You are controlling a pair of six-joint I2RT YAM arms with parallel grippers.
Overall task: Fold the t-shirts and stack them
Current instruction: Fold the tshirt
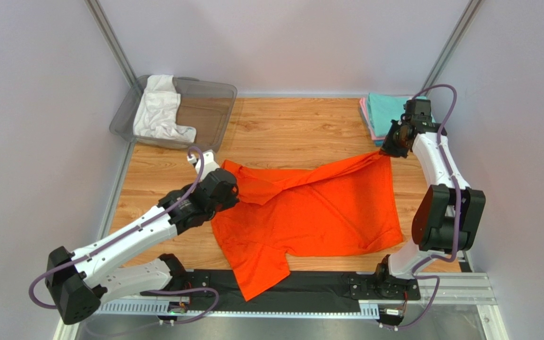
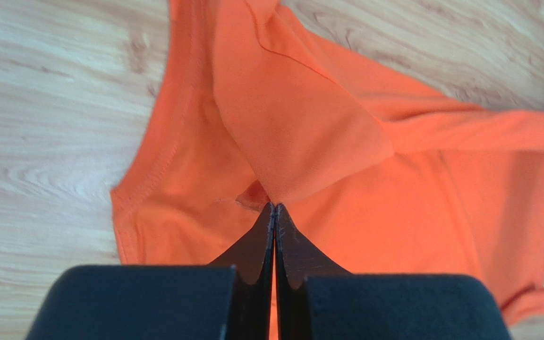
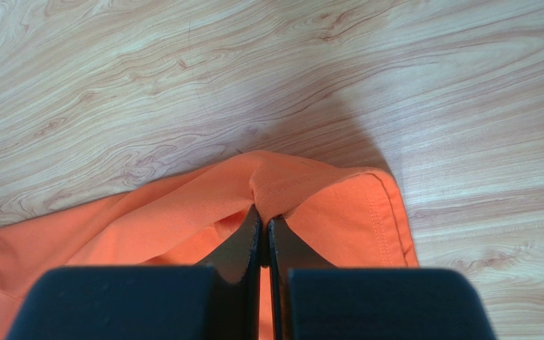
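White t-shirt (image 1: 157, 113) (crumpled) in bin (image 1: 209, 112)

A clear grey bin (image 1: 209, 112) is sitting at the far left corner of the wooden table (image 1: 289, 131); a black strip (image 1: 317, 290) is lying along its near edge.

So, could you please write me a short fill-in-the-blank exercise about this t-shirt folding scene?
1. The left gripper and the right gripper are both ____ on the orange t-shirt.
2. The white t-shirt lies ____ the clear bin.
3. The folded teal t-shirt lies at the far ____ corner of the table.
Missing words: shut; in; right.
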